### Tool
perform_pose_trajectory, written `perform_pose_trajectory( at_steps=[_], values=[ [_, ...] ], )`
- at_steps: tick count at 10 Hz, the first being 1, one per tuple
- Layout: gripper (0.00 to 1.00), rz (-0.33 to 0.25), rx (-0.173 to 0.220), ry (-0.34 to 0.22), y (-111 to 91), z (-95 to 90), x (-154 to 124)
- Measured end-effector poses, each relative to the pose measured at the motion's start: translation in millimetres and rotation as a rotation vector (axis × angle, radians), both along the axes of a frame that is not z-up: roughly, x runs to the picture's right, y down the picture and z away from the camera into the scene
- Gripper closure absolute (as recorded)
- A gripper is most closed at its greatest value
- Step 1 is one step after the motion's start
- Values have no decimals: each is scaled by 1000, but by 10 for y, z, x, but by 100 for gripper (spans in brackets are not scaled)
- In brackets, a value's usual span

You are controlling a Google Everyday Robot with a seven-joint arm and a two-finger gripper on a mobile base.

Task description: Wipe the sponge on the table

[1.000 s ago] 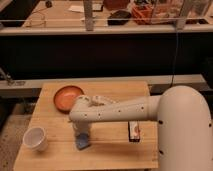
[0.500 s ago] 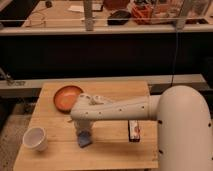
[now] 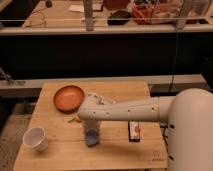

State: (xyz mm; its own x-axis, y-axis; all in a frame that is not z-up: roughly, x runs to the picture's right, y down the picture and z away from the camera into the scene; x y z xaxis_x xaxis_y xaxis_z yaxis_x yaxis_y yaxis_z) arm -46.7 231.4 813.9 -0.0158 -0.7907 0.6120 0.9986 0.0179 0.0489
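Observation:
The sponge, small and blue-grey, lies on the light wooden table a little left of the middle, near the front. My gripper comes down on it from above at the end of the white arm that reaches in from the right. It is shut on the sponge and presses it against the tabletop. The gripper covers the top of the sponge.
An orange plate sits at the back left of the table. A white cup stands at the front left. A black-and-white box lies right of the sponge. A carrot, mostly hidden under the arm, lies near the plate. A cluttered workbench runs behind.
The gripper and the sponge have slid together a short way to the right across the table. Plate, cup and box have stayed put.

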Motion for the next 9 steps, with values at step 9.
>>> perform_pose_trajectory(
  at_steps=[9],
  values=[
    [100,91,-27,97,321,-318,742]
  ],
)
